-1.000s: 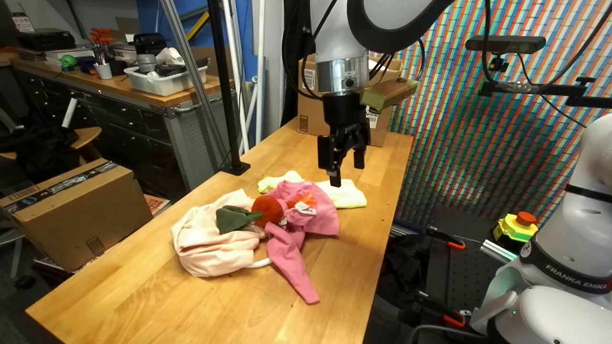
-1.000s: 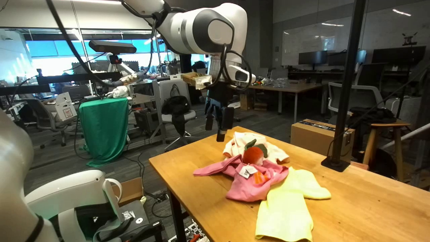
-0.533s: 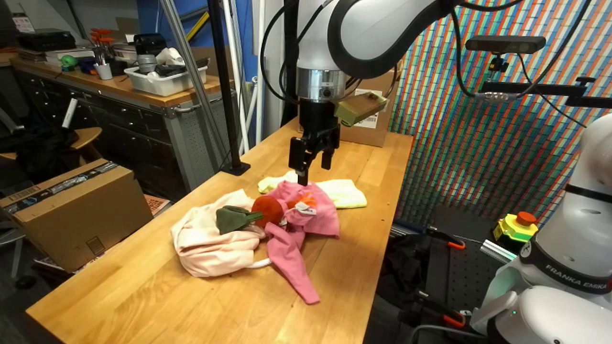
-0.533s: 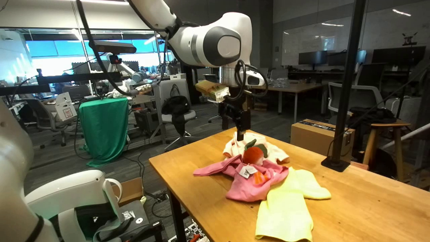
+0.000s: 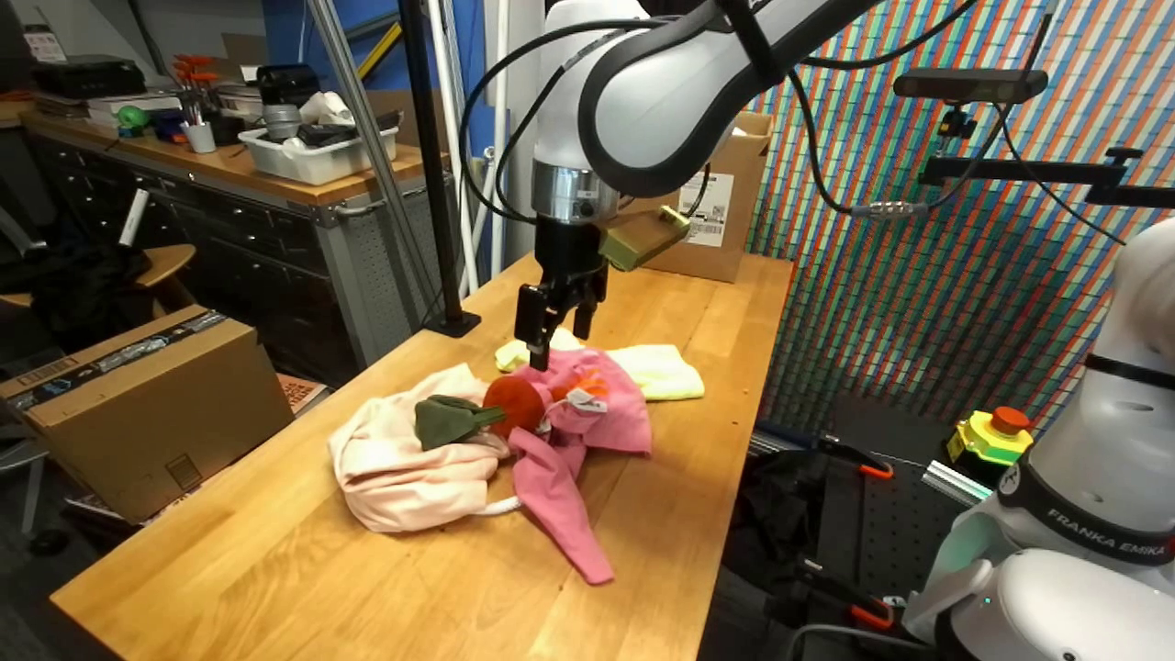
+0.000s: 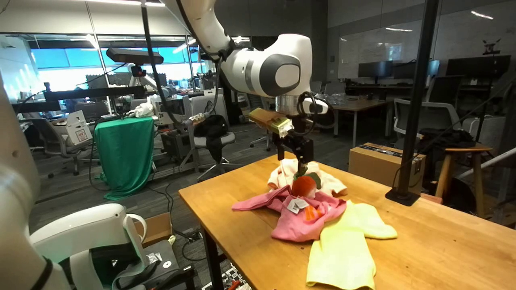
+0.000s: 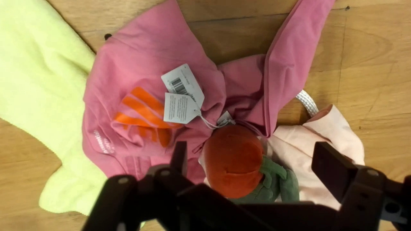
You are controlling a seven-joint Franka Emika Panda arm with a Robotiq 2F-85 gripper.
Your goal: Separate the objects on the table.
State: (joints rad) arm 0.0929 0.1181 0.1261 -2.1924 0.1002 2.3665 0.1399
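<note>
On the table (image 5: 303, 588), the pink cloth (image 7: 144, 70) partly covers the yellow cloth (image 7: 35, 93); only a short span of cord (image 7: 308, 103) shows beside the beige cloth (image 5: 413, 477). Above, my gripper (image 7: 251, 161), released and wide, masks part of the plush (image 7: 232, 157) in the wrist view.

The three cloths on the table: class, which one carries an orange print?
The pink cloth, the middle one in the wrist view. Orange stripes mark it; the yellow-green cloth and the cream-beige cloth show no print.
</note>
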